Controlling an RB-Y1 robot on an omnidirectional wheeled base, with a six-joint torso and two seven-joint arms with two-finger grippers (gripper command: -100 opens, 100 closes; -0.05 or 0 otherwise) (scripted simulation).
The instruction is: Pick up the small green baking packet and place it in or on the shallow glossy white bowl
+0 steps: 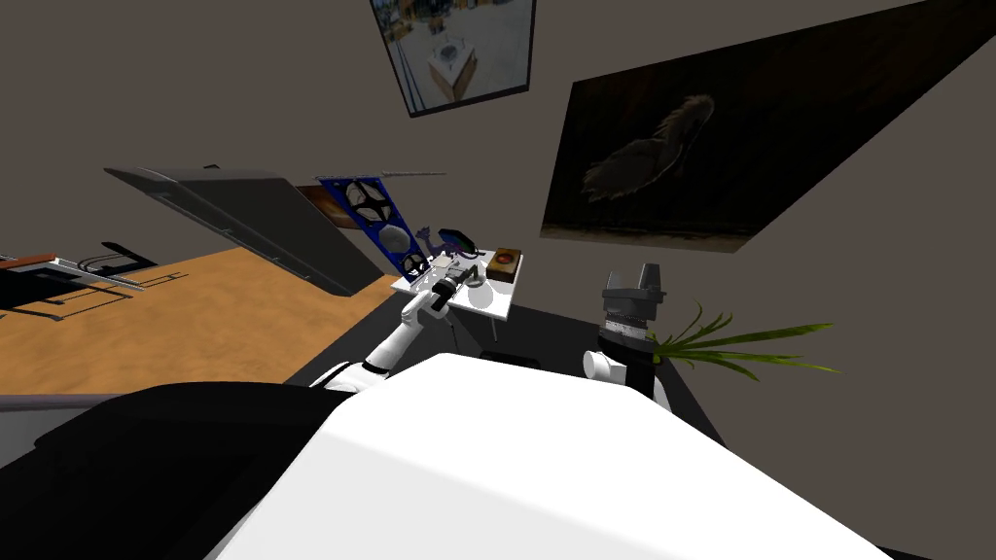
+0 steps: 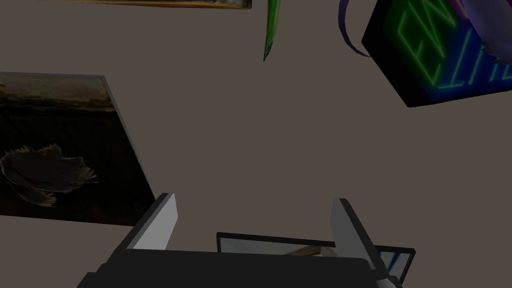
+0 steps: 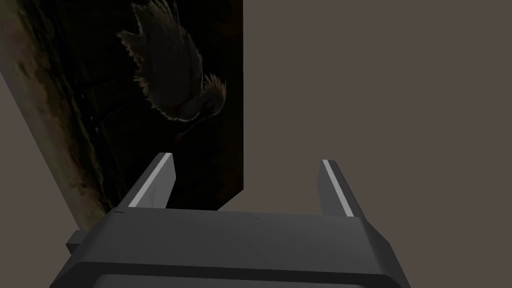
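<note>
While the released left hand (image 2: 254, 200) faces the wall (image 2: 250, 125) over the crowded desk (image 1: 496, 303), lowering blind may topple something; the right hand (image 3: 246, 160) hangs released.

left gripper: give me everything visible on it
The left gripper is a dark box body with two thin, light grey, blade-like fingers rising from it. They stand wide apart, open, with nothing between or touching them. It points at a bare grey-brown wall, with a black box with neon letters ahead. In the head view its arm reaches to the small white table.
</note>
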